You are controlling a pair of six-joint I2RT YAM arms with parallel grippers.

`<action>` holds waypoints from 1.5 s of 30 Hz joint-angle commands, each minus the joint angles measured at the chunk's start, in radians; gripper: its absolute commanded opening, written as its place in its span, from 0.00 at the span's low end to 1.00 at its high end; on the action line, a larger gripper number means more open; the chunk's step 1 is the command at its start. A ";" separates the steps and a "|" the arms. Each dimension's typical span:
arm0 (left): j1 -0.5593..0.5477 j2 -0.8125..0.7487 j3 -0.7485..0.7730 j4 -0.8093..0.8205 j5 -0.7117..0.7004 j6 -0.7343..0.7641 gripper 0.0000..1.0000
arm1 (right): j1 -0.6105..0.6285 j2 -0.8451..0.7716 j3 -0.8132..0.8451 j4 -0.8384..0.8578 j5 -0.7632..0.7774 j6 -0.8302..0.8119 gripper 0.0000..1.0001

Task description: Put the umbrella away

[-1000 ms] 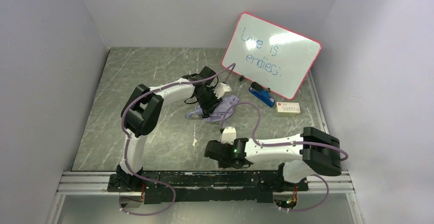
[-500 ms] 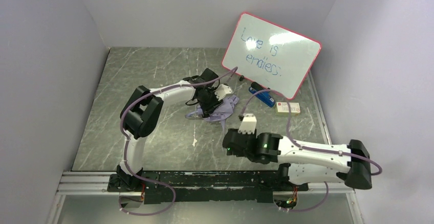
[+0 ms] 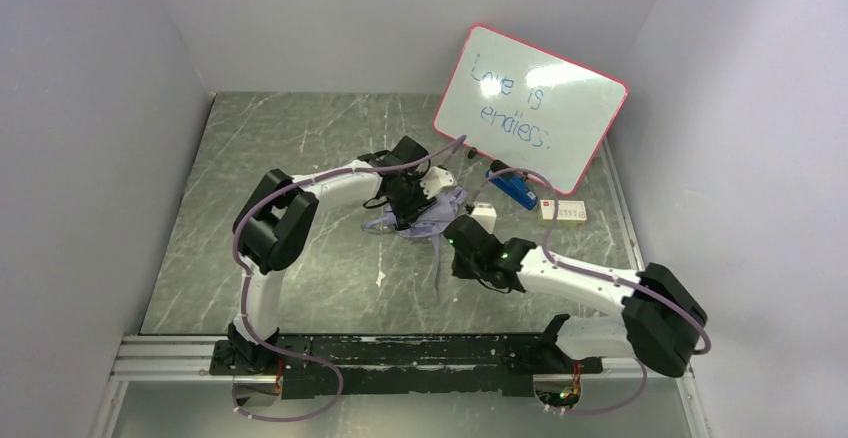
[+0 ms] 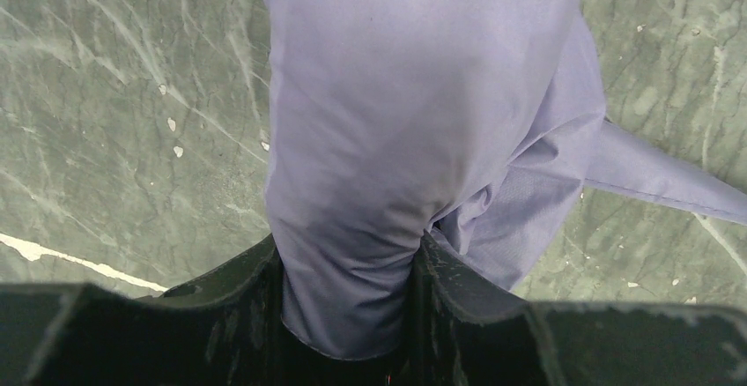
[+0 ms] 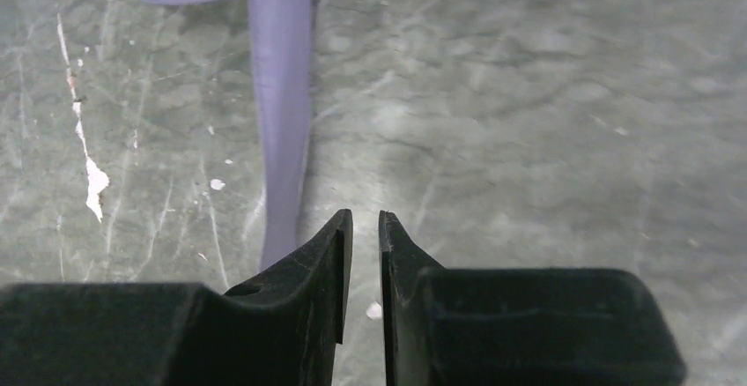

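The umbrella [image 3: 432, 214] lies as a crumpled pale lavender bundle in the middle of the marbled table. My left gripper [image 3: 408, 205] is shut on its fabric. In the left wrist view the cloth [image 4: 414, 95] is bunched between the two fingers of that gripper [image 4: 348, 249]. A lavender strap [image 5: 282, 122] trails from the bundle across the table. My right gripper [image 3: 456, 243] hovers just right of that strap. Its jaws [image 5: 366, 218] are almost together with nothing between them. The shaft and handle are hidden.
A red-framed whiteboard [image 3: 530, 108] leans at the back right. Below it lie a blue object [image 3: 513, 188] and a small white box [image 3: 563, 212]. White walls close in the left, back and right sides.
My right arm has swung from the near edge out toward the umbrella, ending beside its strap. My left gripper has kept its hold on the fabric and barely moved.
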 commanded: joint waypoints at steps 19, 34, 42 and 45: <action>0.005 0.074 -0.036 -0.032 -0.144 0.053 0.05 | 0.146 0.337 0.056 0.164 -0.022 -0.089 0.23; -0.006 0.065 -0.070 -0.002 -0.183 0.071 0.05 | 0.152 -0.037 0.018 -0.040 0.230 -0.010 0.27; -0.044 0.041 -0.122 0.055 -0.250 0.089 0.05 | 0.045 -0.217 0.024 -0.002 0.397 -0.028 0.52; -0.062 0.033 -0.149 0.080 -0.280 0.095 0.05 | -0.141 -0.248 0.026 0.026 0.323 -0.127 0.60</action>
